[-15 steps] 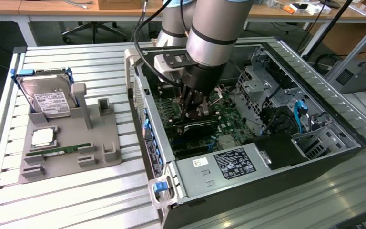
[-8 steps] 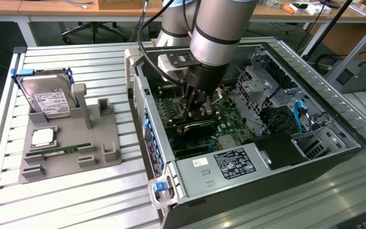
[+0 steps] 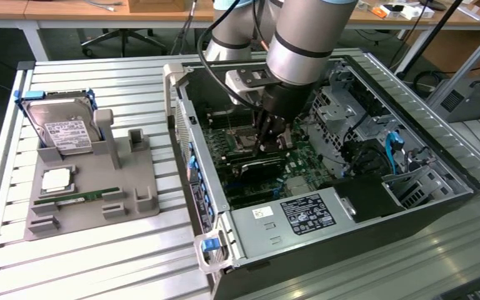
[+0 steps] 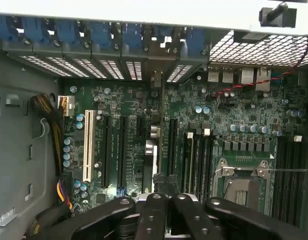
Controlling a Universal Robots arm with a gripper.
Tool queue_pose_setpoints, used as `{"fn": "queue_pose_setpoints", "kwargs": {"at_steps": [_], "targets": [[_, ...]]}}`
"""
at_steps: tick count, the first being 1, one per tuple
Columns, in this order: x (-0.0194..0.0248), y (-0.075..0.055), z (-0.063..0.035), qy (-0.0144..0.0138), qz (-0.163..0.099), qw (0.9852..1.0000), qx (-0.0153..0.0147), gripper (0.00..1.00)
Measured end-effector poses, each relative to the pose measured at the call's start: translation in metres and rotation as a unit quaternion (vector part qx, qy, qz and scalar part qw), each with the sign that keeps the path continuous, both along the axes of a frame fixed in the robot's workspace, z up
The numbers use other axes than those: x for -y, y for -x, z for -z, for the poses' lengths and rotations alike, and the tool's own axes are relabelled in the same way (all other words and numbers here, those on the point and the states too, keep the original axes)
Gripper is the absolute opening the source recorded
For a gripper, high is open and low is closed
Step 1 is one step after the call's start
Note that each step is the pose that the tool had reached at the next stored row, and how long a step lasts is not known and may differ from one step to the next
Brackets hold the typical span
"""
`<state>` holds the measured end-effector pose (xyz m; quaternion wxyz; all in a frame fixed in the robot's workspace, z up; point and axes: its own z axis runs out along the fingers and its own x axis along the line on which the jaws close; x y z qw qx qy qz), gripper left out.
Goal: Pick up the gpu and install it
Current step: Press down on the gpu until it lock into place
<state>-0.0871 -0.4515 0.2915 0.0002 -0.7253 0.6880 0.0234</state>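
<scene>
Black-faced item: the gpu (image 3: pixel 259 165), a thin flat expansion card, standing on edge inside the open computer case (image 3: pixel 197 187) that lies on the slatted bench (image 3: pixel 98 262).

Location: on the green motherboard (image 4: pixel 234 115), among the long expansion slots and directly under the arm. In the wrist view the card (image 4: pixel 150 160) appears edge-on as a narrow strip.

Orientation: the long axis runs along its slot. One end points at the case wall carrying the vented slot covers (image 4: pixel 119 65) and blue clips, on the exterior view's left. The other end points into the case interior. The faces stand upright and the contact edge is down. Whether it is fully seated cannot be told.

Handling, as judged: light and stiff, but fragile. The board faces carry components and the lower edge carries contacts, so neither suits a hold. The best purchase is a pinch across the thin top edge near mid-length, which keeps the card from tipping. The surfaces are probably smooth, so a squared grip matters.

End effector (image 3: pixel 267 142): fingers drawn narrow, nearly together, with the tips at the card's upper edge (image 4: pixel 166 182). They do not pinch the card; whether they bear on it cannot be told.

Also present: grey parts fixture (image 3: pixel 132 181) beside the case, holding a hard drive (image 3: pixel 65 128) and a green RAM stick (image 3: pixel 82 197).
</scene>
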Motion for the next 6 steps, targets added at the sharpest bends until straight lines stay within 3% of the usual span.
{"fn": "queue_pose_setpoints", "kwargs": {"at_steps": [6], "targets": [[-0.0001, -0.0001, 0.0, 0.0, 0.0, 1.0, 0.0, 0.11]]}}
